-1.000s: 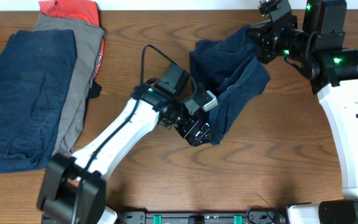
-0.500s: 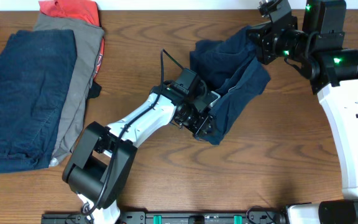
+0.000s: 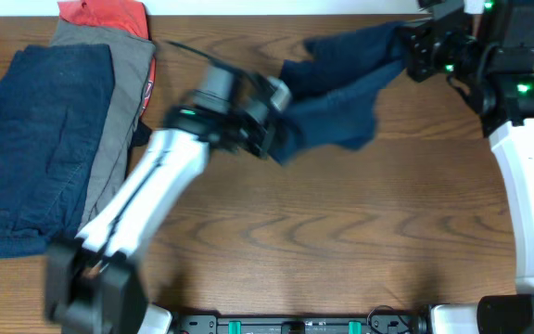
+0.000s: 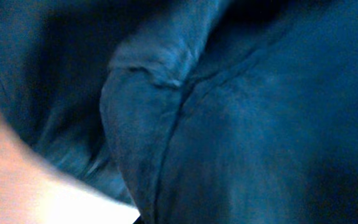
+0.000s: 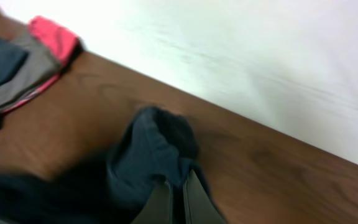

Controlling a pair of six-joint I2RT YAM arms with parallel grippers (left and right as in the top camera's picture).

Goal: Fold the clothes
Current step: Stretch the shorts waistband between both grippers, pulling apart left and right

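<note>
A dark navy garment [image 3: 341,102] hangs stretched between my two grippers above the back of the table. The left gripper [image 3: 272,139], blurred by motion, is shut on its lower left edge. In the left wrist view navy fabric [image 4: 229,124] with a seam fills the frame and hides the fingers. At the back right corner the right gripper [image 3: 413,44] is shut on the garment's upper end. The right wrist view shows its fingertips [image 5: 194,199] pressed together on a bunch of the navy cloth [image 5: 148,149].
Along the table's left side lies a row of flat clothes: a navy piece [image 3: 40,139], a grey one [image 3: 114,102] and a red one [image 3: 100,14]. They also show in the right wrist view, far left [image 5: 23,62]. A white wall [image 5: 229,50] borders the back edge.
The left gripper has closed on the garment and swung left and toward the back, dragging the cloth with it. The right gripper has shifted slightly right and back, and the garment is now pulled out longer.
</note>
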